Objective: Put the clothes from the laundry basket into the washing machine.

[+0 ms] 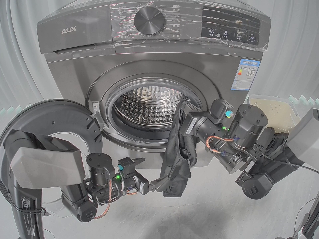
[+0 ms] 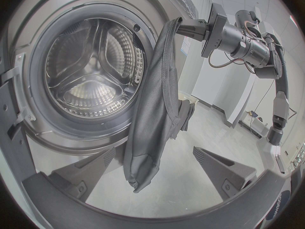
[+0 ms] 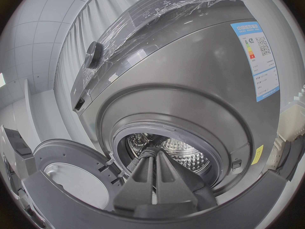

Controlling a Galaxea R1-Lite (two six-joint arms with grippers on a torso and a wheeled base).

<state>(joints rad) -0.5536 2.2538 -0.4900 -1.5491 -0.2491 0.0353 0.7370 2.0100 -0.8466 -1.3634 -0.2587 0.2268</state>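
A dark grey garment (image 1: 177, 150) hangs in front of the washing machine's open drum (image 1: 149, 108), at the right edge of the opening. My right gripper (image 1: 183, 107) is shut on its top end; in the right wrist view the fingers (image 3: 144, 175) pinch the dark cloth (image 3: 193, 182) just before the drum (image 3: 178, 151). My left gripper (image 1: 159, 185) sits low, at the garment's bottom end. In the left wrist view it (image 2: 155, 163) is open, and the garment (image 2: 155, 112) dangles between and just beyond its fingers (image 2: 222, 169).
The round machine door (image 1: 56, 123) is swung open to the left, above my left arm. A cream laundry basket (image 1: 279, 108) stands to the right of the machine, with dark cloth (image 3: 290, 156) at its edge. Bare grey floor (image 1: 199, 209) lies below.
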